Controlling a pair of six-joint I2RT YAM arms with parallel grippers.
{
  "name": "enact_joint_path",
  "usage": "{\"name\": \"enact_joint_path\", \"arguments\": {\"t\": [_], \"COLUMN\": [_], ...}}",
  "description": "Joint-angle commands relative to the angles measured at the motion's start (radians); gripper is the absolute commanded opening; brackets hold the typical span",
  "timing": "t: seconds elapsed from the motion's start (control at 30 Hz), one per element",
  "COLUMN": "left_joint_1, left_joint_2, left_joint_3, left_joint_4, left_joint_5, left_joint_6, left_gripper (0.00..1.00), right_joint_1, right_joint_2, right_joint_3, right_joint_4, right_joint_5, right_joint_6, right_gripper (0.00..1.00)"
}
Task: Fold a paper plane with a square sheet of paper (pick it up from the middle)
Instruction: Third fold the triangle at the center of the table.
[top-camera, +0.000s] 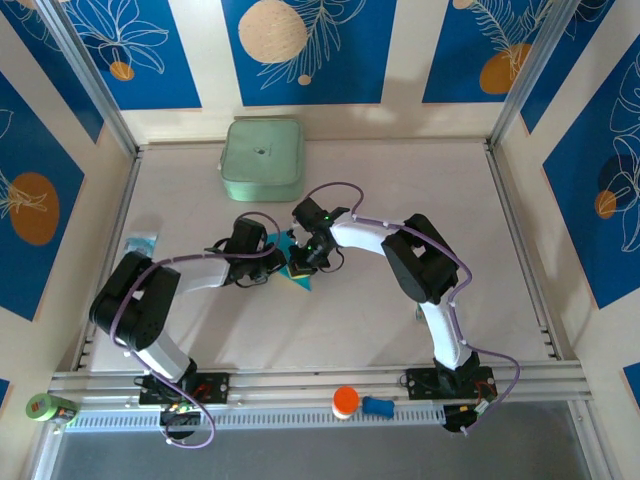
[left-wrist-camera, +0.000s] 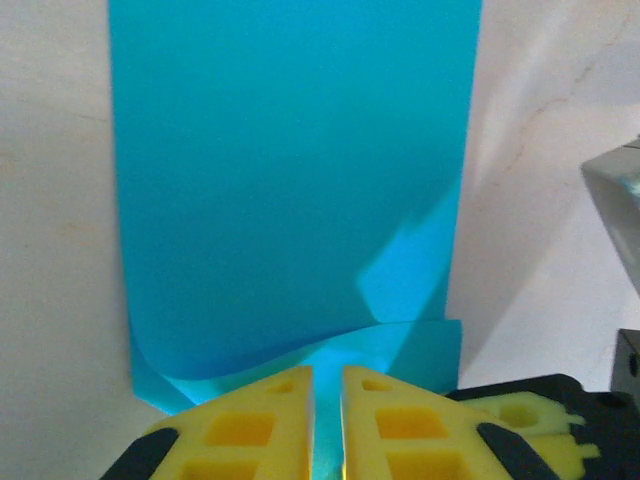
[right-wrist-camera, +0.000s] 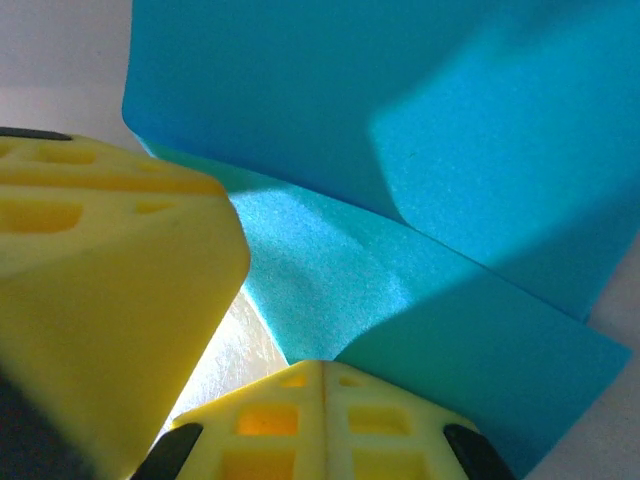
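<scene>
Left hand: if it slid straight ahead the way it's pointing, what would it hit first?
The blue paper: its curled near edge sits right at the tips of the left hand, possibly touching them.

- Green box (top-camera: 262, 160): stands at the far edge of the counter (top-camera: 430, 180); the bare surface to its right gives open passage.
- Nearer than the box: left claw (top-camera: 272, 263) and right claw (top-camera: 300, 267) meet over the blue paper (top-camera: 302, 281), closing the middle.
- Nearer-left of the box: printed packet (top-camera: 141, 243) beside the wall.
</scene>
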Motion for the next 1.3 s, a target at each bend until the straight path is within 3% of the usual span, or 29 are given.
{"name": "enact_joint_path", "arguments": {"t": [0.0, 0.2, 0.4, 0.6, 0.9, 1.03, 1.27], "left_joint_1": [0.013, 0.064, 0.139, 0.154, 0.146, 0.137, 0.083], "left_joint_2": [0.021, 0.007, -0.024, -0.068, -0.167, -0.177, -0.135], "left_joint_3": [0.025, -0.032, -0.058, -0.017, -0.041, -0.073, -0.092], "left_joint_4": [-0.06, -0.062, -0.072, -0.116, -0.067, -0.016, 0.083], "left_joint_5": [-0.055, -0.107, -0.097, -0.076, 0.058, 0.129, 0.2], "left_joint_6": [0.027, 0.001, 0.028, 0.068, 0.0, -0.061, -0.14], "left_gripper": [0.15, 0.14, 0.14, 0.14, 0.19, 0.23, 0.26], "right_joint_1": [0.007, 0.002, -0.007, -0.005, -0.023, -0.043, -0.037], "right_joint_2": [0.047, 0.05, 0.052, 0.044, -0.109, -0.192, -0.255], "right_joint_3": [-0.008, -0.026, -0.041, -0.017, -0.004, -0.082, -0.175], "right_joint_4": [-0.057, -0.059, -0.055, -0.055, 0.059, 0.109, 0.108], "right_joint_5": [0.035, 0.047, 0.052, 0.037, -0.055, -0.027, 0.009], "right_joint_6": [0.003, 0.017, 0.029, 0.028, 0.049, 0.066, 0.046], "right_gripper": [0.0, 0.0, 0.0, 0.0, 0.05, 0.12, 0.12]}}
